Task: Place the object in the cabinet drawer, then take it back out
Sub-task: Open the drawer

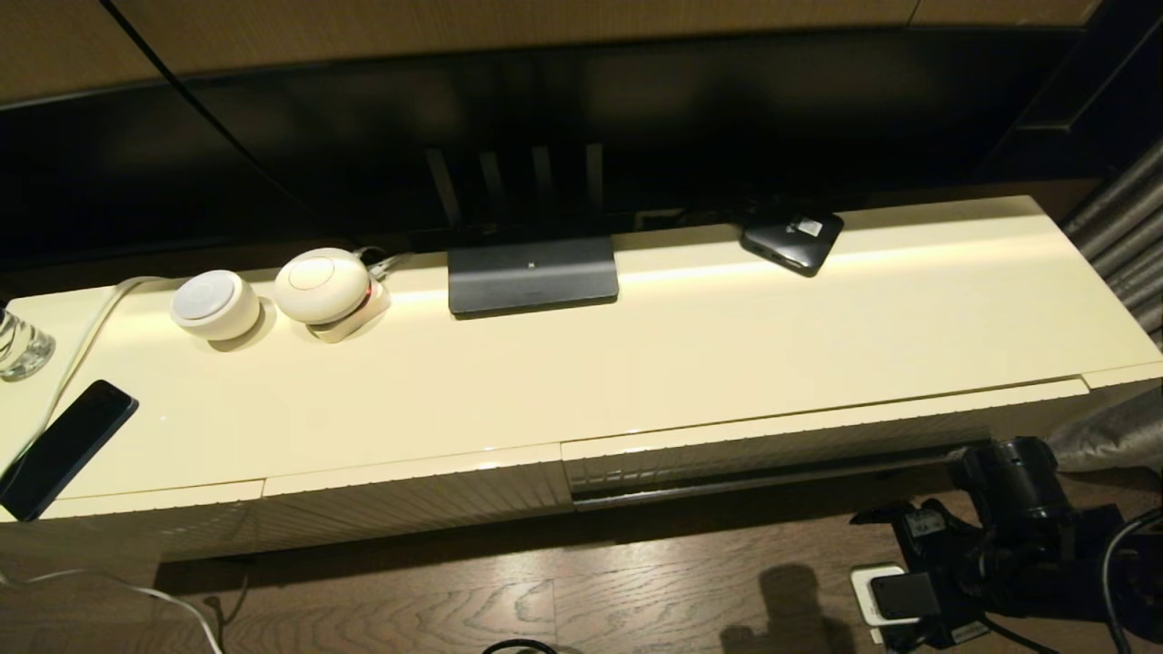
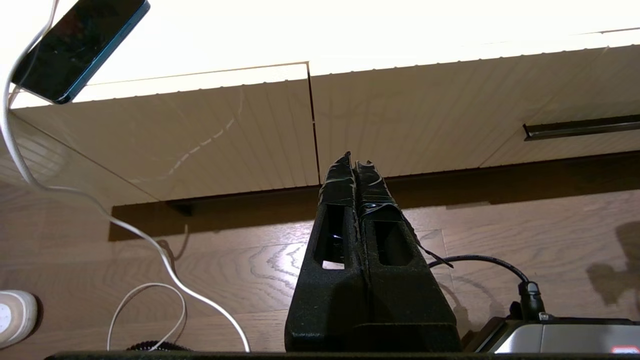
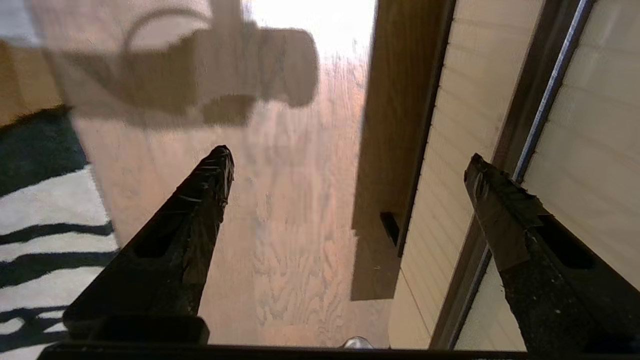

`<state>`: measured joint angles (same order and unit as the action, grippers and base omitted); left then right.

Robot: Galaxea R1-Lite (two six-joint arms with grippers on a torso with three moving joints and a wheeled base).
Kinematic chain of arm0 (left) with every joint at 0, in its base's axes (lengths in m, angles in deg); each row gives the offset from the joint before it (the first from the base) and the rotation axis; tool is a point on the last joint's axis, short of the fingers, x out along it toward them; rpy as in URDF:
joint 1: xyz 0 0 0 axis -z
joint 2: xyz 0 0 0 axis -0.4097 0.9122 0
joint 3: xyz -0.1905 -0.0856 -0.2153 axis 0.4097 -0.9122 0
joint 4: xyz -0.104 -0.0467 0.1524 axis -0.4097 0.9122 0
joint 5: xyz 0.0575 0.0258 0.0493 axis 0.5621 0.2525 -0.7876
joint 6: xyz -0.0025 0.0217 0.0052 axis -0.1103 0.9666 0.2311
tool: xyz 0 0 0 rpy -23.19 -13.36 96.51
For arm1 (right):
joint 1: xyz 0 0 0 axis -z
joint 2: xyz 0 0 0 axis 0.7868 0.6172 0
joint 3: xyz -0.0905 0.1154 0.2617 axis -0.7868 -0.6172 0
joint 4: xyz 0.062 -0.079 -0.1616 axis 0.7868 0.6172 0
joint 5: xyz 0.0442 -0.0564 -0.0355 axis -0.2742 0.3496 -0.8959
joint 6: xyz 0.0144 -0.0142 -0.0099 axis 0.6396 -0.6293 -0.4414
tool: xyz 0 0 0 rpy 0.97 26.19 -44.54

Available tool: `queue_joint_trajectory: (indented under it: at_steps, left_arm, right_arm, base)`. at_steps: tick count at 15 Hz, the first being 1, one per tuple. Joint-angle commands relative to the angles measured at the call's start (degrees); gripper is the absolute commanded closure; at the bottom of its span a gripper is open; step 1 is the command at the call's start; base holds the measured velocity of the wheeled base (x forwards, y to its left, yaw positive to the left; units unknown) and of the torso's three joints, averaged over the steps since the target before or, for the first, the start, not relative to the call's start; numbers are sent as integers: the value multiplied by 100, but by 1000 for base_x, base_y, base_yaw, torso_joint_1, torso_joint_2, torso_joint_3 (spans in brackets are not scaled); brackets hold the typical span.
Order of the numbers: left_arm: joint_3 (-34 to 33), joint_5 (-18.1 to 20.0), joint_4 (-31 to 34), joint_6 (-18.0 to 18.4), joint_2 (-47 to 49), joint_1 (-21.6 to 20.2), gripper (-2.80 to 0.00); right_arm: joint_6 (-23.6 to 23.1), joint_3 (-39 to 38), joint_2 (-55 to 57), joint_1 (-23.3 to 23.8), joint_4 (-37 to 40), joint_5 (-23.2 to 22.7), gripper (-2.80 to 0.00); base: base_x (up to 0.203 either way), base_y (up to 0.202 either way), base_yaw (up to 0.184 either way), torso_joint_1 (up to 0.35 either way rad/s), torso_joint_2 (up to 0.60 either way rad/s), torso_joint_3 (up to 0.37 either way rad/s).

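Glossy cream cabinet top (image 1: 690, 363); finely ribbed drawer front (image 1: 781, 450); grained wood floor (image 1: 509, 590); matt, rough black gripper fingers (image 3: 200, 210); glossy phone (image 1: 64, 450).

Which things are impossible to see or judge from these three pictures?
- Umbrella: in no view; possibly inside the closed drawer, whose front hides its contents.
- Left gripper: outside the head view, so its place is unclear.
- Glass: cut by the head view's left edge.

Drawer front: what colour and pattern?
Glossy cream, finely ribbed drawer front; shows best in the head view.
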<state>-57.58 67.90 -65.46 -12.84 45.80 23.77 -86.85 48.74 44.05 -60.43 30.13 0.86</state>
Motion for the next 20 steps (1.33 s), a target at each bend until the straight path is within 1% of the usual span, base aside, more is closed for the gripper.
queue_joint_trajectory:
  at_steps: [1,5,7,13,20]
  left_arm:
    - [-18,-1,-4,0,7,-2,0]
    - [-18,-1,5,0,7,-2,0]
    - [-18,-1,-4,0,7,-2,0]
    - [-18,-1,-4,0,7,-2,0]
    - [-18,-1,-4,0,7,-2,0]
  right_arm:
    - [-17,84,338,32,-217,-7,-280]
    - [19,356,604,67,-337,-16,-280]
    - [12,475,815,112,-757,-16,-280]
    - [18,671,1071,125,-1137,-25,-280]
    - [19,793,1277,119,-1165,-24,-280]
  base:
    - [0,0,0,0,0,0]
    - [0,0,0,0,0,0]
    - [0,0,0,0,0,0]
    - [0,0,0,0,0,0]
    - [0,0,0,0,0,0]
